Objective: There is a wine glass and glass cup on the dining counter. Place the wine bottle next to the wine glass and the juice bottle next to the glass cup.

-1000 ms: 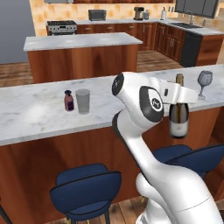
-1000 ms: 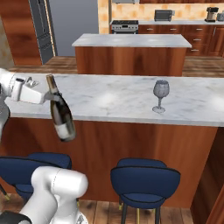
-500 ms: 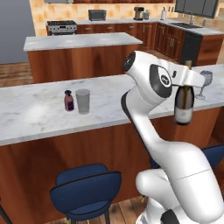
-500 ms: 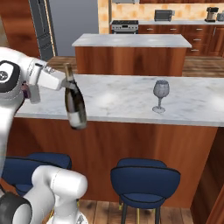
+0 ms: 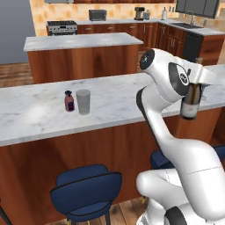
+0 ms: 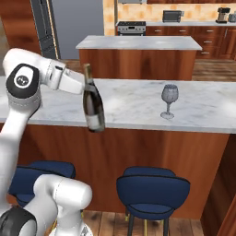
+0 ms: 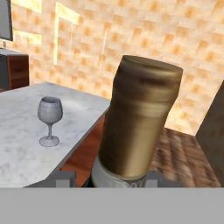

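Jaws clamp the tall dark glass wine bottle [image 6: 93, 107] by its neck, above the long white-grey marble dining counter [image 6: 133, 110], left of the stemmed wine glass [image 6: 169, 101]

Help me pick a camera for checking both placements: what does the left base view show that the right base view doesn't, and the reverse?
Left base view: the juice bottle standing beside the glass cup. Right base view: the wine glass in full, standing alone. Both: the dining counter, and the wine bottle held by its neck in the gripper, hanging in front of the counter's edge.
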